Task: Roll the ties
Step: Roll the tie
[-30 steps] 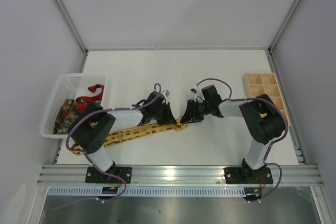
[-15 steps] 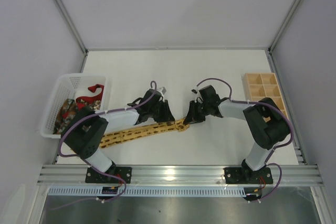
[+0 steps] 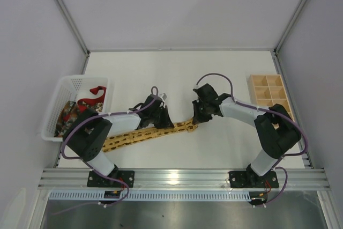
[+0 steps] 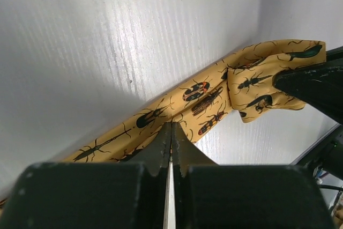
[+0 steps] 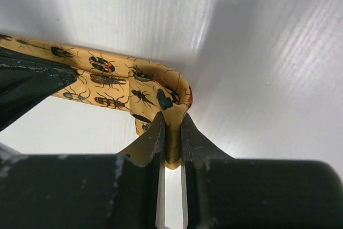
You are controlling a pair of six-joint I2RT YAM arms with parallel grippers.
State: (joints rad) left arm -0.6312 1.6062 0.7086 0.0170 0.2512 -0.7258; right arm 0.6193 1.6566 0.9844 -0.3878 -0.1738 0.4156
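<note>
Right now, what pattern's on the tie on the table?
The tie is yellow-gold with dark insect prints, clearest in left wrist view.

The top view is bright and evenly lit from above, sharp across the white table (image 3: 225, 73). Soft, short shadows lie beneath the left arm (image 3: 123, 119) and right arm (image 3: 241, 111), and the metal rail (image 3: 182, 176) at the near edge shows a pale sheen. In the left wrist view a grey shadow darkens the lower left, a bright patch glares mid-frame, and the near black fingers (image 4: 158, 154) are blurred while the yellow tie (image 4: 203, 97) is crisp. The right wrist view has streaky glare at the top, a grey shadow band right of the tie's fold, and soft-edged fingers (image 5: 150, 138)
</note>
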